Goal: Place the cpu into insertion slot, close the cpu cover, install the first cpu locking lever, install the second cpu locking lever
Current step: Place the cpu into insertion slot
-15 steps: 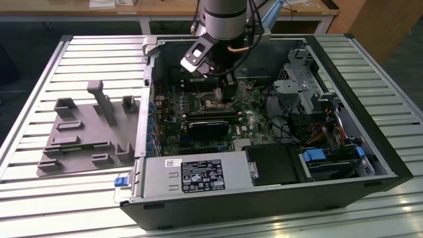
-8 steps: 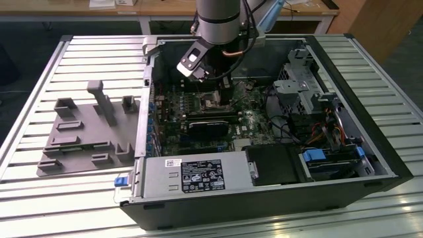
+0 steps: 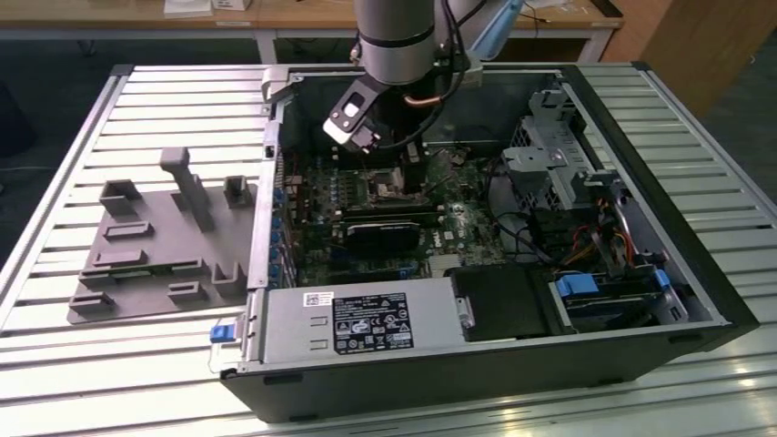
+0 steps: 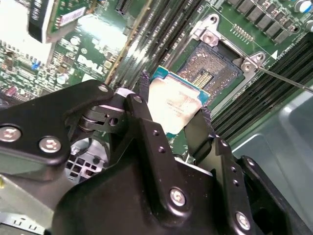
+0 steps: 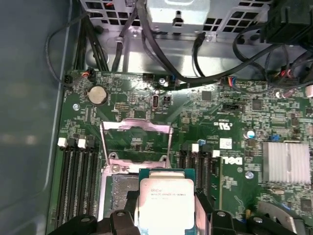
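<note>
As the arm reached down into the open computer case on a slatted table, its gripper gripped the cpu by two opposite edges between black fingers, pale metal top turned toward both wrist views. The chip hung close over the green motherboard at the edge of the insertion slot, whose dark centre lay bare beside long black memory slots. The cpu cover stood swung open at one side of the socket, board visible through its square window.
</note>
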You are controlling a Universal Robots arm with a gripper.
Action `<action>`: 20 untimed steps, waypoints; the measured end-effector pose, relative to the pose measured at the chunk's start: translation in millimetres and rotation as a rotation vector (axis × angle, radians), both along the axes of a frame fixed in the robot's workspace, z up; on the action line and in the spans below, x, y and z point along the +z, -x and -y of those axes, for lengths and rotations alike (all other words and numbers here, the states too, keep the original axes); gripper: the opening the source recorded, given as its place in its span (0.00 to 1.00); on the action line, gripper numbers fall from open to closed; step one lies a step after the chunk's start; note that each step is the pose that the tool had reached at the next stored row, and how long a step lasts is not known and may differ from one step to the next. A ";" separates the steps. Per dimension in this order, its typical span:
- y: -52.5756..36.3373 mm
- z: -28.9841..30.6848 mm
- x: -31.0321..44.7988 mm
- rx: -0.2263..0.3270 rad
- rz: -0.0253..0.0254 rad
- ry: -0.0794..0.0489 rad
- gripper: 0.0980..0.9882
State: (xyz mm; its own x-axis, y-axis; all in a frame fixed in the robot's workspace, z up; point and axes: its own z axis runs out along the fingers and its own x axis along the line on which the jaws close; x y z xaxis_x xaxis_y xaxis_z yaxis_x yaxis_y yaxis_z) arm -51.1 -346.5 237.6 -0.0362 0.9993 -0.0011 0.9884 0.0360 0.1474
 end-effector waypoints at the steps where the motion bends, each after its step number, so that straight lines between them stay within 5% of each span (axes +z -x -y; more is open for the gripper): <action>1: 0.2 -1.8 -0.8 0.000 0.0000 0.000 0.49; 20: 11.4 -13.2 -17.6 0.000 0.0000 0.003 0.49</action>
State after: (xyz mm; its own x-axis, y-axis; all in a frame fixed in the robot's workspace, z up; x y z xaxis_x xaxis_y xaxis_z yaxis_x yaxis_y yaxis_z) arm -62.5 -333.3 220.0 -0.0358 0.9994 -0.0036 0.9884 0.0359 0.1473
